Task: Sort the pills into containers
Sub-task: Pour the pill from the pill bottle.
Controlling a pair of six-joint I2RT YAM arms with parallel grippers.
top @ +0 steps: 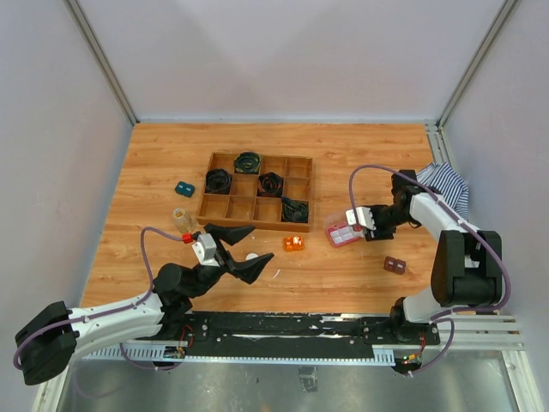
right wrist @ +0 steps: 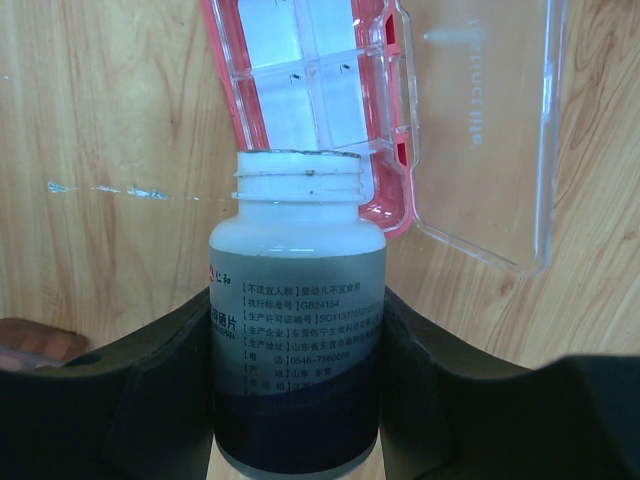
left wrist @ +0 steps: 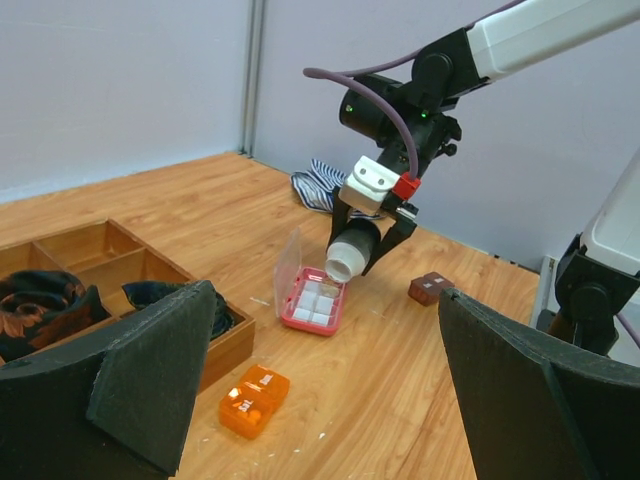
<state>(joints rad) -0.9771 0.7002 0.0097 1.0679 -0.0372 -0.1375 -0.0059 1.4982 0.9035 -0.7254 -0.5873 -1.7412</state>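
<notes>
My right gripper [top: 367, 221] is shut on a small white bottle [right wrist: 297, 300] with its white mouth uncapped. The bottle [left wrist: 350, 257] is tilted mouth-down over the flat pink box [left wrist: 312, 303], whose clear lid [right wrist: 480, 130] stands open. The box [top: 343, 233] lies right of the wooden tray. No pills show clearly; the box's cells [right wrist: 300, 90] look pale. The clear vial [top: 182, 219] stands upright left of my left gripper [top: 236, 253]. That gripper is open, high over the table, with nothing between its fingers [left wrist: 150, 380].
A wooden compartment tray [top: 256, 190] with black coils sits mid-table. An orange block [left wrist: 254, 400] lies near its front right corner. A brown block [top: 395, 265], a teal block [top: 184, 189] and striped cloth [top: 446, 184] lie around. A small white round thing [top: 251, 256] lies beneath my left fingers.
</notes>
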